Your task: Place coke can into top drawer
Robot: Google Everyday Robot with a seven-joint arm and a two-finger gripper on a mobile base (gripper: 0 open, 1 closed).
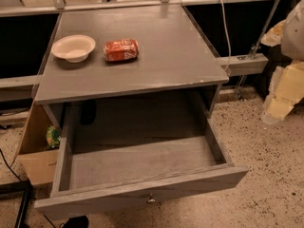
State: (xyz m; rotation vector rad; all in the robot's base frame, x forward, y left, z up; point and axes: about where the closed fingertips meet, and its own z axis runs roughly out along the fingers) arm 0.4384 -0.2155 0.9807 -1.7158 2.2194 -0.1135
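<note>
Coke can [121, 50] lies on its side on the grey cabinet top [175, 46], just right of a cream bowl [73, 47] and not touching it. Top drawer [142, 167] is pulled out below, with its knob [151, 199] at front centre. Gripper [281, 96] hangs at the far right, off the cabinet and well apart from the can. It is open.

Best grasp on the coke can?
Grip the coke can mid-body from above, spanning its short width: it lies on its side, long axis left-right, bowl close on its left. The gripper sits at frame's right edge, off the cabinet.
</note>
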